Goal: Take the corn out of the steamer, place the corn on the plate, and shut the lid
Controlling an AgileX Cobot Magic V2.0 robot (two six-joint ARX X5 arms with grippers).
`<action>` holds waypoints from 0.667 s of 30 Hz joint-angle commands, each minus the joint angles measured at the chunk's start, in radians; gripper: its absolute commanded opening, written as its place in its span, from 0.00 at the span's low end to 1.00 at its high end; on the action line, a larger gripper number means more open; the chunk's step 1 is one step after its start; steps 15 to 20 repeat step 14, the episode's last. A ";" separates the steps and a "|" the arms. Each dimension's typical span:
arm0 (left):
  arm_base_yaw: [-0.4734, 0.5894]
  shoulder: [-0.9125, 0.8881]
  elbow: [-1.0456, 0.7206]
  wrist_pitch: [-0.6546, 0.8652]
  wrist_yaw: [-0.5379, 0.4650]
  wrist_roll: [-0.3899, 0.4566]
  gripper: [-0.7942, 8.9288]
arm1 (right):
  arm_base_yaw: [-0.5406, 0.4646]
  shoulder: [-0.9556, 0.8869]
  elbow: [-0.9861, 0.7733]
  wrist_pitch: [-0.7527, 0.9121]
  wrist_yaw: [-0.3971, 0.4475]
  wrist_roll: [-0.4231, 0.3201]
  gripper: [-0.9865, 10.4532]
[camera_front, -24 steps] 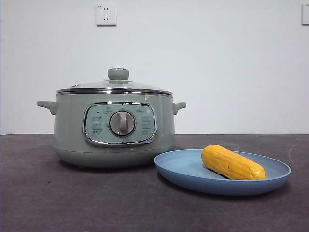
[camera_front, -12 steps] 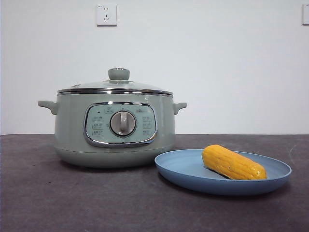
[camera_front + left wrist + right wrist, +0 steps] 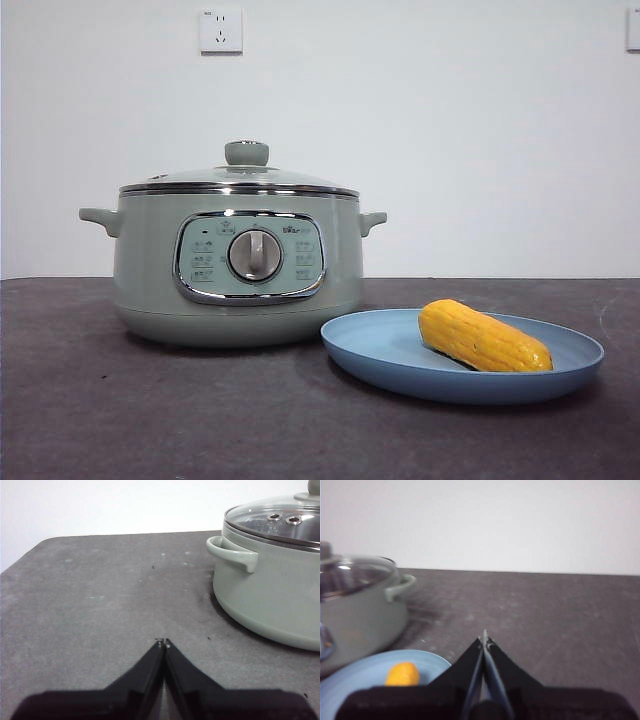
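Fingers: left gripper (image 3: 163, 641) and right gripper (image 3: 484, 638) both pressed together, holding nothing, above bare table.
Surface: dark grey table (image 3: 150, 410), white wall (image 3: 450, 130) behind with a socket (image 3: 221, 30).
Corn: corn (image 3: 484, 337) lies on the blue plate (image 3: 380, 350).
Steamer: steamer (image 3: 140, 270) stands just beside the plate, glass lid (image 3: 245, 172) seated on it.

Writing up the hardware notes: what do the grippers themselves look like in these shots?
Only the wrist views show them. The left gripper and the right gripper look alike: two matte black jaws, broad at the base and tapering to thin pointed tips. No cables, labels or markings show.
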 commanded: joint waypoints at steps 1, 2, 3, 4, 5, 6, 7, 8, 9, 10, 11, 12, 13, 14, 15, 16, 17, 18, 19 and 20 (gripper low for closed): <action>-0.002 -0.002 -0.014 0.004 0.000 -0.011 0.08 | -0.002 -0.013 -0.034 0.005 0.024 0.019 0.09; -0.002 -0.002 -0.014 0.004 0.000 -0.011 0.08 | -0.002 -0.019 -0.042 0.002 0.024 0.021 0.09; -0.002 -0.002 -0.014 0.004 0.000 -0.011 0.08 | -0.002 -0.026 -0.049 -0.004 0.023 0.021 0.09; -0.002 -0.002 -0.014 0.004 0.000 -0.011 0.08 | -0.002 -0.032 -0.055 -0.009 0.023 0.021 0.09; -0.002 -0.002 -0.014 0.004 0.000 -0.011 0.08 | -0.002 -0.042 -0.063 -0.016 0.023 0.022 0.09; -0.002 -0.002 -0.014 0.004 0.000 -0.011 0.08 | -0.002 -0.045 -0.072 -0.016 0.023 0.030 0.09; -0.002 -0.002 -0.014 0.004 0.000 -0.011 0.08 | -0.002 -0.045 -0.080 -0.017 0.023 0.040 0.09; -0.002 -0.002 -0.014 0.004 0.000 -0.011 0.08 | -0.002 -0.045 -0.090 -0.018 0.023 0.053 0.09; -0.002 -0.002 -0.014 0.004 0.000 -0.011 0.08 | -0.002 -0.045 -0.097 -0.035 0.022 0.063 0.09; -0.002 -0.002 -0.014 0.004 0.000 -0.011 0.08 | -0.002 -0.045 -0.097 -0.055 0.023 0.062 0.09; -0.002 -0.002 -0.014 0.004 0.000 -0.011 0.08 | -0.002 -0.045 -0.097 -0.074 0.022 0.062 0.09; -0.002 -0.002 -0.014 0.004 0.000 -0.011 0.08 | -0.002 -0.045 -0.097 -0.090 0.023 0.062 0.09; -0.002 -0.002 -0.014 0.004 0.000 -0.011 0.08 | -0.002 -0.045 -0.097 -0.092 0.023 0.062 0.09; -0.002 -0.002 -0.014 0.004 0.000 -0.011 0.08 | -0.002 -0.045 -0.097 -0.091 0.023 0.061 0.09; -0.002 -0.002 -0.014 0.004 0.000 -0.011 0.08 | -0.002 -0.045 -0.097 -0.091 0.023 0.061 0.09; -0.002 -0.002 -0.014 0.004 0.000 -0.011 0.08 | -0.002 -0.045 -0.097 -0.091 0.023 0.061 0.09; -0.002 -0.002 -0.014 0.004 0.000 -0.011 0.08 | -0.002 -0.045 -0.097 -0.091 0.023 0.061 0.09; -0.002 -0.002 -0.014 0.004 0.000 -0.011 0.08 | -0.002 -0.045 -0.097 -0.091 0.023 0.061 0.09; -0.002 -0.002 -0.014 0.004 0.000 -0.011 0.08 | -0.002 -0.045 -0.097 -0.091 0.023 0.061 0.09; -0.002 -0.002 -0.014 0.004 0.000 -0.011 0.08 | -0.002 -0.045 -0.097 -0.091 0.023 0.061 0.09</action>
